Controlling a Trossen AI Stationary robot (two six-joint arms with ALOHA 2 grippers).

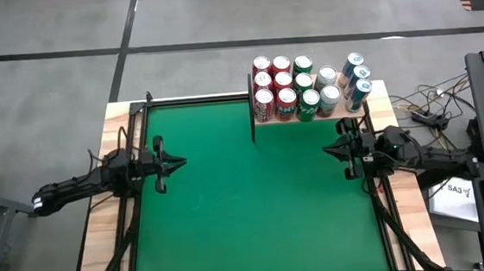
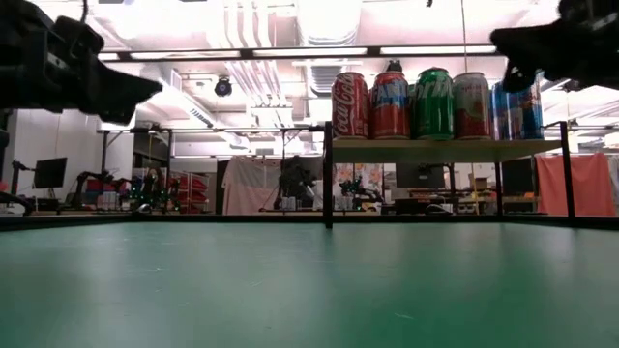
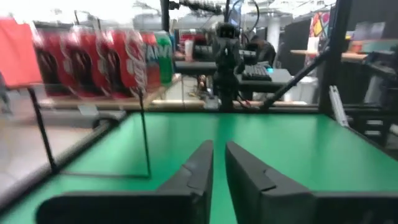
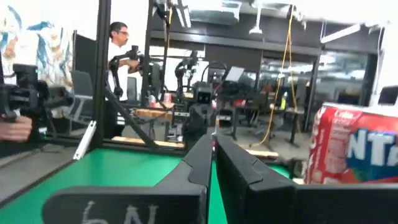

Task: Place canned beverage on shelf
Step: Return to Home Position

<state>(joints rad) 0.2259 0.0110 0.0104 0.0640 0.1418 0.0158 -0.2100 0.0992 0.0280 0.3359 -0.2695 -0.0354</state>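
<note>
Though both arms reach in over the table (image 1: 258, 229), neither touches anything on it. The left gripper (image 1: 177, 163) hangs close to the table's left edge, about midway between the near and far edges. Its fingers are drawn together with only a thin slit between them, and they hold nothing. The right gripper (image 1: 330, 150) hangs opposite it, close to the right edge, its fingers pressed together and empty. The two sets of tips point inward at each other across the table, and the low view shows both lifted well clear of the green top.

The shelf (image 2: 445, 149) stands at the far edge, toward the right corner, with its wooden board raised on thin black posts (image 2: 328, 174) and open space beneath it. All the cans stand upright on the board, in rows running from its front edge to its back edge. Two rows of three red cans (image 1: 272, 83) fill the left end. Next come three green cans (image 1: 304, 82), then two pale cans (image 1: 328, 87), and three blue cans (image 1: 357, 77) sit at the right end. The rows are packed close, and the front cans stand near the board's front edge.

The right gripper lies just in front of the shelf's right end, apart from it, with the blue cans nearest. Between the two grippers, and from the shelf's front posts out to the near edge, the green top is bare.
</note>
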